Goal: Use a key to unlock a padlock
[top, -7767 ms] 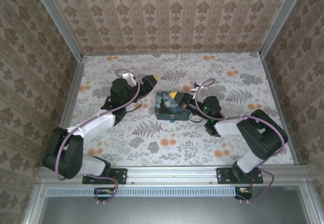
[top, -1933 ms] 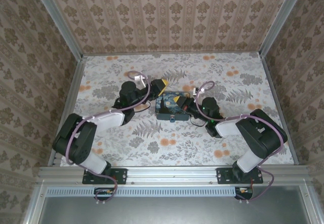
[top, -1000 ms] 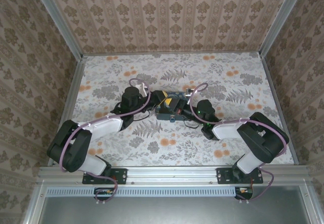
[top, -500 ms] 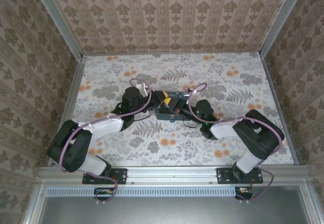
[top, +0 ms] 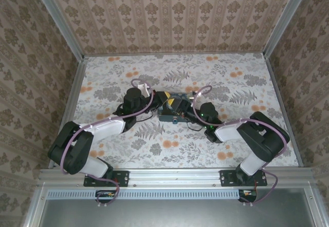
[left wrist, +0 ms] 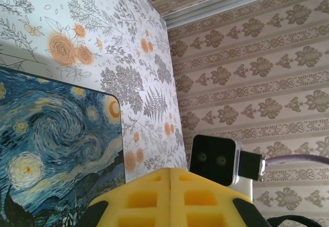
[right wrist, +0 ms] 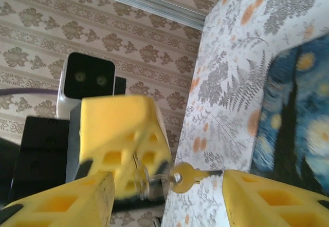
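A brass key on a small wire ring hangs in the air, its blade pointing right. In the right wrist view the ring sits in the seam of my left gripper's yellow fingers, which are shut on it. My right gripper is open, one finger on each side of the key and neither gripping it. Seen from above, my left gripper and right gripper meet over the night-sky box. A tiny bluish glint at the box's near side may be the padlock. The left wrist view has my left gripper shut.
The night-sky box lies on the flowered floor, mid-table. Patterned walls close in the back and both sides. The right arm's wrist camera hangs close in front of my left fingers.
My left gripper has closed on the key's ring over the box, and my right gripper, shut until half a second ago, has opened off the key. Both arms have hardly moved.
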Robot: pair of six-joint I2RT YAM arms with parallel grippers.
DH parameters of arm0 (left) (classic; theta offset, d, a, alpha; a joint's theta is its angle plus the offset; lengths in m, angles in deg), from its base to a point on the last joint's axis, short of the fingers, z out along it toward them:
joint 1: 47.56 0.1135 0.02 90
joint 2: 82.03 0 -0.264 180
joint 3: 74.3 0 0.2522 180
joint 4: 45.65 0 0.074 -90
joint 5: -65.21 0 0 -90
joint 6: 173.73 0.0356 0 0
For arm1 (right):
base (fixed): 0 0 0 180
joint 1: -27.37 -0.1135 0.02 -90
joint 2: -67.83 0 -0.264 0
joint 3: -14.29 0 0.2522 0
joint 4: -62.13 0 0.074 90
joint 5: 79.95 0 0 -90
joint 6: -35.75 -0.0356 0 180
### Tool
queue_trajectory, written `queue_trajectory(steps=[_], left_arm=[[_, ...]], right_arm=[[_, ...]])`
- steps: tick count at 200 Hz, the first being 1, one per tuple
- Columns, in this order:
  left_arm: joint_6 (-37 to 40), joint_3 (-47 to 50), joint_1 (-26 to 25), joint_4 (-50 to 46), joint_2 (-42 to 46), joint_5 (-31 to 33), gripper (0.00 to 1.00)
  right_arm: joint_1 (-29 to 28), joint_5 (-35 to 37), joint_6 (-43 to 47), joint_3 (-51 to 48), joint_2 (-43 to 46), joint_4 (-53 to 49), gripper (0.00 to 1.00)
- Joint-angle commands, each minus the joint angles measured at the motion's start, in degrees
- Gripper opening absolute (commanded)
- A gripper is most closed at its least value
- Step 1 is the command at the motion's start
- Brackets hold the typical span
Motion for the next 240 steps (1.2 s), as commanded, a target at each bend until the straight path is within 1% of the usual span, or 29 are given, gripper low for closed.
queue_trajectory(steps=[1,17,22,36,52,69,92,127,164,188,240], left_arm=[[4.05,-1.26,1.82,0.07,-0.28,-2.38,0.00],[6.53,-1.57,3.04,-0.12,0.23,-4.22,0.00],[7.48,-1.72,3.30,-0.22,0.34,-4.87,0.00],[10.39,-2.19,3.95,-0.24,0.80,-6.94,0.00],[13.48,-2.76,4.15,-0.57,1.36,-8.60,0.00],[15.84,-2.85,4.15,1.02,1.79,-9.83,0.00],[16.14,-2.42,4.06,5.29,1.82,-10.77,0.00],[13.52,-2.36,3.41,10.21,0.60,-9.98,0.00],[11.00,-2.34,1.81,12.99,-1.17,-7.63,0.00],[9.92,-2.24,0.91,14.07,-2.10,-5.72,0.00],[6.10,-0.75,0.20,19.58,-4.11,-1.37,0.00]], right_arm=[[1.64,1.54,1.40,-5.02,6.39,-1.15,0.61],[2.71,1.93,3.51,-7.05,10.98,-6.93,0.62],[2.91,2.12,4.22,-7.20,13.83,-9.01,0.62],[3.16,2.37,6.79,-6.42,17.99,-15.06,0.62],[3.22,2.37,9.08,-4.47,21.10,-19.84,0.63],[3.31,1.71,9.75,-2.23,22.05,-21.35,0.63],[3.29,0.40,8.19,0.26,19.38,-18.24,0.62],[3.25,-0.99,2.51,2.57,10.52,-6.01,0.55],[3.12,-0.99,-1.66,4.68,2.92,3.51,0.49],[2.69,-0.27,-2.55,5.35,1.08,6.11,0.46],[1.61,1.25,-3.07,6.45,-0.37,7.51,0.40]])
